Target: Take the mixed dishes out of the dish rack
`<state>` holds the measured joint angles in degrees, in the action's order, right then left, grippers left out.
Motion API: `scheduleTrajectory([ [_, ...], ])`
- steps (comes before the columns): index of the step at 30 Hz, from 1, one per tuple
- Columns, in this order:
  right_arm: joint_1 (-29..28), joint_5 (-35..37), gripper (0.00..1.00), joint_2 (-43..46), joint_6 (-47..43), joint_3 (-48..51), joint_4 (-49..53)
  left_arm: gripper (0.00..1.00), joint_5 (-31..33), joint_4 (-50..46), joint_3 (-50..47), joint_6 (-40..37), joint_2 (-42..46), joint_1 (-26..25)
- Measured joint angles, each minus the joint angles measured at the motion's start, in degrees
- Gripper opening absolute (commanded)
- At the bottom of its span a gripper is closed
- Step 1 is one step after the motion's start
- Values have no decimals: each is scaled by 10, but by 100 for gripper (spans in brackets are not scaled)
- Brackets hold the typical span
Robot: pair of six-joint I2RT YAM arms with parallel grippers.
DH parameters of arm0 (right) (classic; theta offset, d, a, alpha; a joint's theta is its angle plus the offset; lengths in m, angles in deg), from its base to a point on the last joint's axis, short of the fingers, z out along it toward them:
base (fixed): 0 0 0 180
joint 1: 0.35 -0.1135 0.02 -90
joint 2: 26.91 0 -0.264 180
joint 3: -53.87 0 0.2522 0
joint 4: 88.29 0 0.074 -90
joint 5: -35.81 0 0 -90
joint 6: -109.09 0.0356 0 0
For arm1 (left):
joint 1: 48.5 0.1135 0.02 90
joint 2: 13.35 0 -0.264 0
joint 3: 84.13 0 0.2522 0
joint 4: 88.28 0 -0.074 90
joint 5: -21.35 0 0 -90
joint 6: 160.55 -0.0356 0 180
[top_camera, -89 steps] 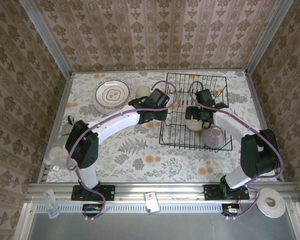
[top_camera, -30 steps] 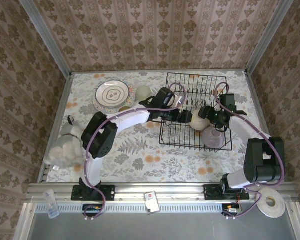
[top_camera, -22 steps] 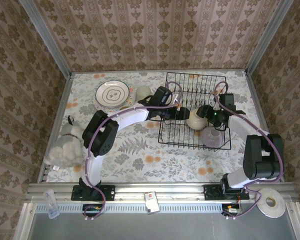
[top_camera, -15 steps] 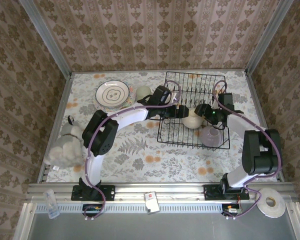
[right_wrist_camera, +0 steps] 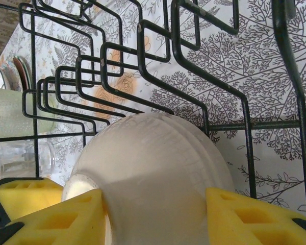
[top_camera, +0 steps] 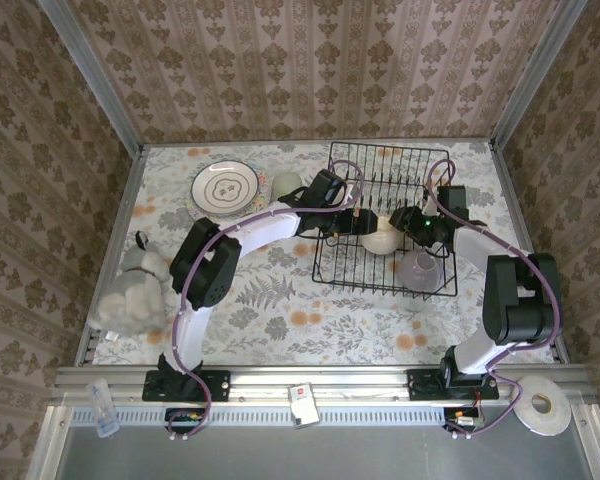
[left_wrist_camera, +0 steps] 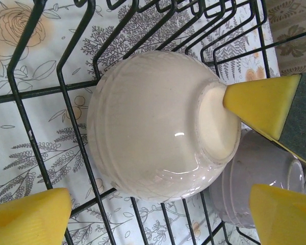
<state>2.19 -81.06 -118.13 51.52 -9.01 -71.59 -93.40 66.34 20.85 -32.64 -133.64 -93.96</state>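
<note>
The floral bench [top_camera: 280, 300] takes up the middle of the top view, and the rack [top_camera: 380, 165] stands on it right of centre. The left arm [top_camera: 250, 232] curves in from the lower left and the right arm [top_camera: 475, 240] from the lower right, and they meet over the middle of the rack. A plush toy [top_camera: 130, 295] lies at the bench's left edge.

The plate [top_camera: 225, 187] lies flat on the bench in the upper left, outside the rack. The glass [top_camera: 286, 183] stands just to its right.

The lavender bowl [top_camera: 423, 268] sits in the lower right part of the rack, just beside the cream bowl [left_wrist_camera: 153, 127]. The cream bowl lies tipped over among the wires in the middle of the rack. In the left wrist view its foot points to the right.

The right fingers [right_wrist_camera: 250, 217] are closing on the cream bowl, with one pad at its foot and the other against its wall. The left fingers [left_wrist_camera: 30, 217] stand wide apart in the lower corners of the left wrist view, one on either side of the cream bowl and clear of it
</note>
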Motion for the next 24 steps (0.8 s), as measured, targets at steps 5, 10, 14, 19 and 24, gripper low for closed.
scheduleTrajectory([
  [5,3,-8,46,-4,4,0,-9,92,4,-4,5,0,-3,0],
  [10,9,-18,45,-8,9,0,-16,93,5,3,7,11,-10,0],
  [14,17,-35,45,-14,15,4,-30,99,1,18,7,30,-19,0],
  [19,27,-55,44,-22,26,7,-53,100,-7,38,0,52,-24,1],
  [24,31,-60,42,-23,35,10,-63,99,-20,67,-13,76,-28,2],
])
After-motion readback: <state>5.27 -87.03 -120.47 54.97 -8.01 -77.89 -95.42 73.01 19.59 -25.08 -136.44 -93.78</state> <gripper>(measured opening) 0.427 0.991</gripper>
